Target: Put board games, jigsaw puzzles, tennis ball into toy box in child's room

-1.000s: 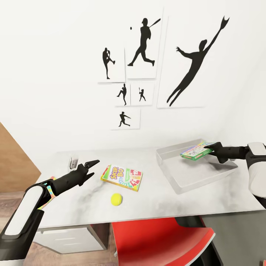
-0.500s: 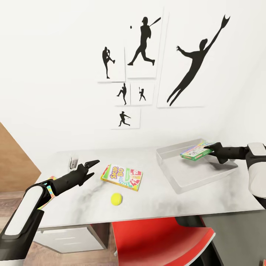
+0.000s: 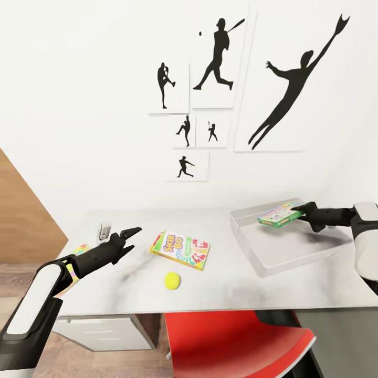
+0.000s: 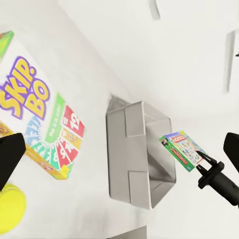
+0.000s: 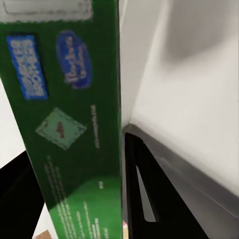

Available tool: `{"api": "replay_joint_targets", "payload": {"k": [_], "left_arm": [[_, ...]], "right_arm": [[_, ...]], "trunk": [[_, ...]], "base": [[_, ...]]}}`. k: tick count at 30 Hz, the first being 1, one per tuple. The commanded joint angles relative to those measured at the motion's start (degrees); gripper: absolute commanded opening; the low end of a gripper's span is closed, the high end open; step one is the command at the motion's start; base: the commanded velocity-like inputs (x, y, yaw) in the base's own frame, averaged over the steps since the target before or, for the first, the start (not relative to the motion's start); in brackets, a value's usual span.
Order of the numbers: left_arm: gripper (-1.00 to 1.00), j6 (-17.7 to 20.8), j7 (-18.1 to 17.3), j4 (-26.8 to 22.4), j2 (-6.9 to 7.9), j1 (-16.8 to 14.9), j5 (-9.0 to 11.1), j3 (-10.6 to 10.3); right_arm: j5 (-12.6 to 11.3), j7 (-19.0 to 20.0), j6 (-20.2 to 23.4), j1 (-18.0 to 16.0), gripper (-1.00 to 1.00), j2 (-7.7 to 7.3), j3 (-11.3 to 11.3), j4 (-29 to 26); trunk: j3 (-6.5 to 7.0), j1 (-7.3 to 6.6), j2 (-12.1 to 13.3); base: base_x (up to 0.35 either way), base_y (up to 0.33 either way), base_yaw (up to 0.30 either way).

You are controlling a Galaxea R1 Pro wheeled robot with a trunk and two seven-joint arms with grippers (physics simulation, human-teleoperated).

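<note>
The whole robot is shifting; nothing on the table [image 3: 220, 294] is moving. Right gripper [image 3: 300, 210] is clamping the green board game [image 3: 279, 214] above the toy box [image 3: 294, 247], ready for release. Left gripper [image 3: 131, 232], jaws parted, is hovering left of it.

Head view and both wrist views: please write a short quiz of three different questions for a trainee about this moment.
1. True or false: the right gripper holds the green board game box above the toy box.
2. Which lies nearer the table's front edge? A) tennis ball B) Skip-Bo box
3. Fill in: the left gripper holds ____.

Key: 1 true; 2 A; 3 nothing.
</note>
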Motion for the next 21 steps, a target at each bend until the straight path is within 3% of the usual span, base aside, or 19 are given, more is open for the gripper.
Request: {"api": "replay_joint_targets", "payload": {"k": [1, 8, 21], "left_arm": [[1.0, 0.2, 0.5, 0.0, -0.01, -0.1, 0.6, 0.0], [1.0, 0.2, 0.5, 0.0, -0.01, -0.1, 0.7, 0.0], [1.0, 0.3, 0.5, -0.1, -0.01, -0.1, 0.7, 0.0]], "right_arm": [[-0.6, -0.6, 0.2, -0.1, -1.0, -0.01, -0.3, -0.1], [-0.7, -0.6, 0.2, 0.0, -1.0, -0.07, -0.3, -0.3], [-0.8, -0.6, 0.2, 0.1, -1.0, -0.77, -0.3, -0.5]], "trunk": [[-0.18, 0.03, -0.1], [-0.48, 0.03, -0.1], [-0.91, 0.03, -0.1]], "base": [[0.0, 0.0, 0.164], [0.0, 0.0, 0.108], [0.0, 0.0, 0.019]]}}
